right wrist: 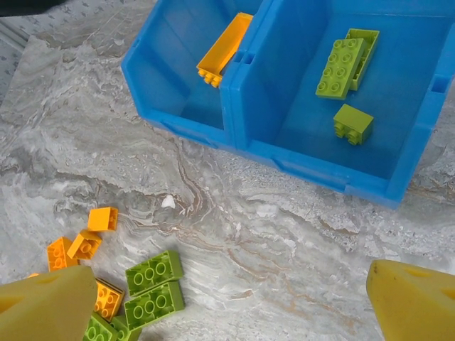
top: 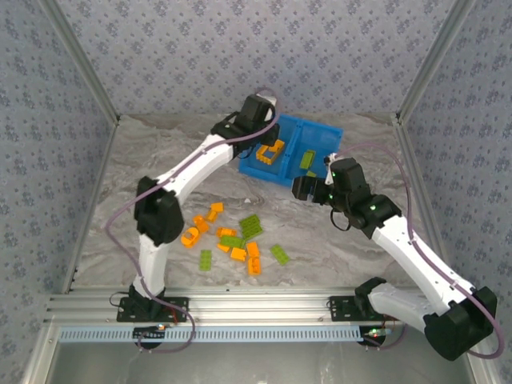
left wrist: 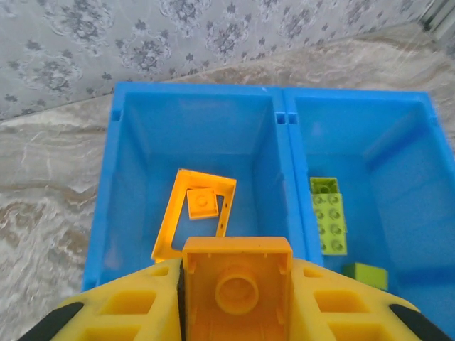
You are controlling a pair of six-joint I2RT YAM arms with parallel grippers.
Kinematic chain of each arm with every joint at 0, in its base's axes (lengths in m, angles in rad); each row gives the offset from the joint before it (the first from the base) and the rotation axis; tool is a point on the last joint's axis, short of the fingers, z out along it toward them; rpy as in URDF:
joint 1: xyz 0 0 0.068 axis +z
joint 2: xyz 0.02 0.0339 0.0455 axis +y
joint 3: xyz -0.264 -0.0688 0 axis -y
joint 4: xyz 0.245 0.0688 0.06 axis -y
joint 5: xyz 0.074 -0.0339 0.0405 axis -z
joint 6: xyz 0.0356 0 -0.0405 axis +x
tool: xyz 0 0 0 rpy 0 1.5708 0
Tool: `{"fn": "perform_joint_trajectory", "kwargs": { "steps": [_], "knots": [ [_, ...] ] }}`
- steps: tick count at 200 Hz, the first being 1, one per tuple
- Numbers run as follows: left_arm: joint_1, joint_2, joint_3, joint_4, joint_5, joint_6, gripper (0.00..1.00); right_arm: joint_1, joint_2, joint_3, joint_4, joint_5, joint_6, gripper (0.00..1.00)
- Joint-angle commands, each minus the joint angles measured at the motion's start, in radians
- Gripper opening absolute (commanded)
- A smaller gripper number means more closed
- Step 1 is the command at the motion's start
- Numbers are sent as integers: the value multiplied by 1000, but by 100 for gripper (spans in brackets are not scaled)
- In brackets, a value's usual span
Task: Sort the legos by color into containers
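Legos point(top: 232, 240), small bright orange and lime green studded plastic bricks, lie scattered on the marbled grey tabletop point(top: 336, 248) nearest my bases. I judge them light, rigid and slick, best pinched across two flat opposite sides. My right claw point(right wrist: 227, 305) hangs wide and empty between that pile and the bright blue plastic two-compartment bin point(left wrist: 103, 213). Farther out, my left claw point(left wrist: 237, 305) is clamped on a hollow square orange brick point(left wrist: 237, 273) above the bin's left compartment. The left compartment holds an orange frame piece point(left wrist: 170, 220) and a small orange plate point(left wrist: 201, 202); past the divider wall point(left wrist: 284, 177), the right compartment holds lime bricks point(left wrist: 329, 220).
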Motion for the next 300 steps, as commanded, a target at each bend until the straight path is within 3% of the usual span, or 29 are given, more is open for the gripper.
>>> {"fn": "perform_joint_trajectory", "kwargs": {
  "steps": [1,60,95,127,151,168,188,208,228,269,300],
  "knots": [
    [17,134,148,-41,-15,67,32,1,-38,-9,-41,23,14,100],
    [41,414,479,-169,18,-4,39,1,-86,-15,-86,29,8,100],
    [35,384,482,-175,36,-14,50,2,-100,-14,-91,28,7,100],
    [23,283,448,-179,62,2,52,1,-93,-12,-84,31,-4,100],
    [16,112,254,-99,114,7,53,7,-70,-16,-85,24,-33,100],
    [10,-51,38,7,133,14,53,37,-44,-25,-80,-75,-109,100],
    [6,-238,-203,78,166,39,53,148,11,-22,-126,-100,-179,100],
    [2,-402,-403,108,225,84,55,279,97,-15,-227,-5,-193,100],
    [-8,-541,-573,120,260,120,65,362,192,-45,-234,-7,-182,99],
    [-28,-758,-843,83,263,127,96,485,387,-52,-234,19,-172,94],
    [-32,-888,-1021,90,225,56,99,534,499,-27,-229,43,-176,80]
  ]
}}
